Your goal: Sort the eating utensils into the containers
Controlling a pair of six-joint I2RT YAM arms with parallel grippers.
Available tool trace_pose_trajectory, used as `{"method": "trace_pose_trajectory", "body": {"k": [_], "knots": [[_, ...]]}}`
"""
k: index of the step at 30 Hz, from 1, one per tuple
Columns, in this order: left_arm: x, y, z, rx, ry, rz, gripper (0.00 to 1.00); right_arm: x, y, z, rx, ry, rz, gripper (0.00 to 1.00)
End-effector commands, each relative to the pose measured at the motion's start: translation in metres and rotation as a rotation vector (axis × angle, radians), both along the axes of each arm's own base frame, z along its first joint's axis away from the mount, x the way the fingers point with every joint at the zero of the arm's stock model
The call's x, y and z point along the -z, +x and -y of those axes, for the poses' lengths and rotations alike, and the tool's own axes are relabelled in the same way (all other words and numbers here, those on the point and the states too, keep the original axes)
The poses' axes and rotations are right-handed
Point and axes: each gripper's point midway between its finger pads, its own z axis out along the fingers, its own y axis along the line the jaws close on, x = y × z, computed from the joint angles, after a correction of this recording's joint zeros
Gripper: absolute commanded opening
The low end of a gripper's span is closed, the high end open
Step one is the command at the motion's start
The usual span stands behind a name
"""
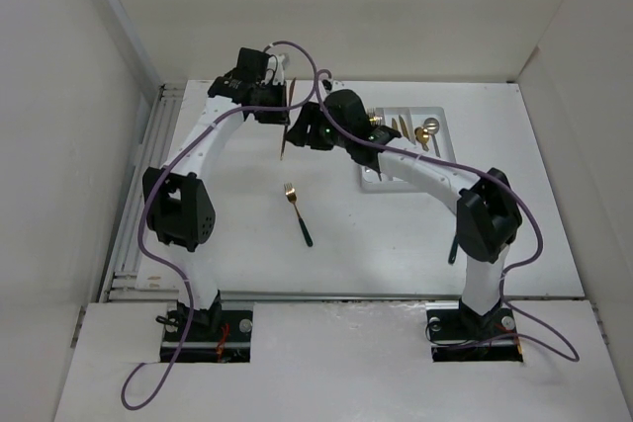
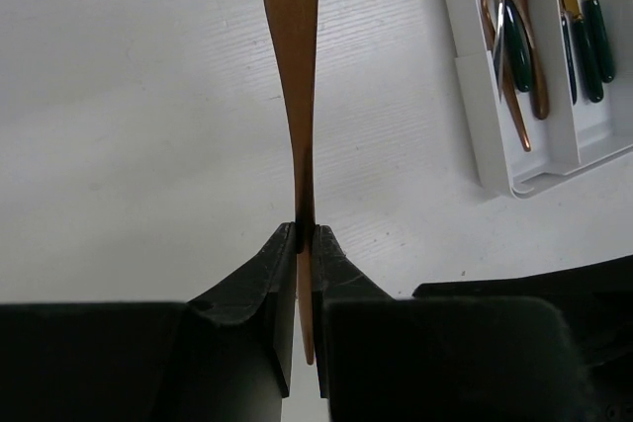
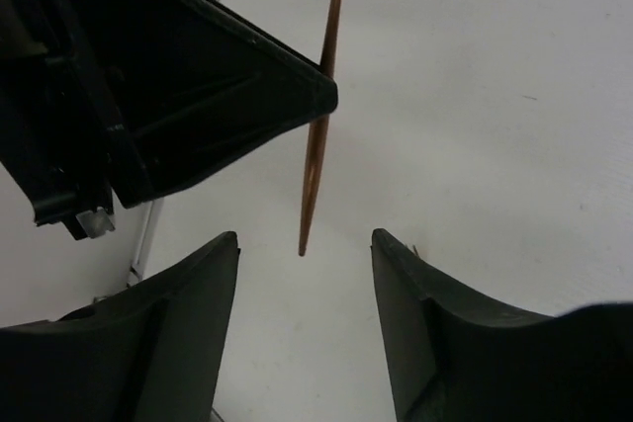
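- My left tool (image 2: pixel 305 234) is pressed together on an all-gold utensil (image 2: pixel 290 66), pinching its narrow edges. My right tool (image 3: pixel 305 236) is spread wide with nothing in it. This looks to me like a handover about to happen.
- The worst slip I see is my left tool letting go before my right one has closed. The utensil would then fall to the tabletop (image 2: pixel 119 145).
- Only the tip of the utensil reaches the gap of my right tool. If I close there, the grip could be so short that the piece swings or slides out.
- My left tool's finger stands just above and to the left of my right tool's gap. Pushing further in for a deeper hold could knock the two tools together.
- If both tools clamp and either arm then moves, the slim metal may twist or get wrenched loose.
- The utensil runs straight out ahead of my left tool. Its head is out of view, so I cannot tell which kind it is. One end hangs between my right tool's fingers and touches neither.
- The white tray (image 2: pixel 475 96) lies ahead and to the right of my left tool, well apart from the pinched piece.
- A dark-handled fork (image 1: pixel 297 210) lies on the tabletop on the near side of both tools, touched by neither.
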Motion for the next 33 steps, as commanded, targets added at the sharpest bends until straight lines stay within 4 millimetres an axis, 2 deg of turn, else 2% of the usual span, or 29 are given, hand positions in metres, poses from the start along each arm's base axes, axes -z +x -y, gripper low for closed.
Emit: {"method": "trace_pose_trajectory", "body": {"k": [1, 3, 4, 6, 7, 8, 15, 16, 17, 19, 21, 23, 26, 27, 29, 30, 33], "knots": [[-0.05, -0.009, 0.008, 0.012, -0.087, 0.074, 0.0, -0.057, 0.012, -0.017, 0.023, 0.184, 0.068, 0.6], [-0.055, -0.013, 0.014, 0.03, -0.099, 0.08, 0.0, -0.042, 0.017, -0.019, 0.039, 0.169, 0.046, 0.58], [-0.055, -0.014, 0.015, 0.037, -0.105, 0.077, 0.0, -0.048, 0.016, -0.021, 0.028, 0.18, 0.052, 0.58], [-0.056, -0.015, 0.017, 0.044, -0.112, 0.075, 0.0, -0.034, 0.017, -0.025, 0.023, 0.171, 0.024, 0.57], [-0.055, -0.017, 0.016, 0.044, -0.11, 0.066, 0.0, -0.04, 0.016, -0.027, 0.011, 0.182, 0.029, 0.55], [-0.055, -0.017, 0.016, 0.044, -0.109, 0.066, 0.0, -0.033, 0.017, -0.028, 0.014, 0.18, 0.014, 0.55], [-0.062, -0.019, 0.02, 0.054, -0.115, 0.083, 0.0, -0.023, 0.019, -0.024, 0.048, 0.171, -0.007, 0.51], [-0.062, -0.019, 0.02, 0.054, -0.115, 0.083, 0.0, -0.017, 0.02, -0.025, 0.049, 0.164, -0.015, 0.51], [-0.062, -0.019, 0.02, 0.054, -0.115, 0.083, 0.0, -0.022, 0.021, -0.026, 0.048, 0.171, -0.007, 0.49], [-0.063, -0.02, 0.022, 0.055, -0.129, 0.076, 0.0, -0.016, 0.024, -0.029, 0.049, 0.166, -0.012, 0.48], [-0.063, -0.021, 0.024, 0.064, -0.137, 0.073, 0.0, -0.004, 0.024, -0.035, 0.026, 0.159, -0.034, 0.47], [-0.063, -0.021, 0.024, 0.064, -0.137, 0.073, 0.0, -0.005, 0.026, -0.037, 0.026, 0.162, -0.03, 0.45], [-0.067, -0.025, 0.024, 0.072, -0.145, 0.07, 0.0, -0.001, 0.03, -0.033, 0.061, 0.154, -0.033, 0.29], [-0.067, -0.025, 0.024, 0.072, -0.144, 0.07, 0.0, -0.001, 0.03, -0.033, 0.061, 0.154, -0.033, 0.18], [-0.059, -0.028, 0.025, 0.077, -0.145, 0.047, 0.0, 0.0, 0.032, -0.031, 0.072, 0.151, -0.029, 0.05], [-0.059, -0.028, 0.025, 0.077, -0.145, 0.047, 0.0, -0.008, 0.033, -0.029, 0.081, 0.158, -0.016, 0.0], [-0.054, -0.029, 0.024, 0.083, -0.137, 0.041, 0.0, -0.014, 0.032, -0.022, 0.104, 0.149, 0.004, 0.0]]}}
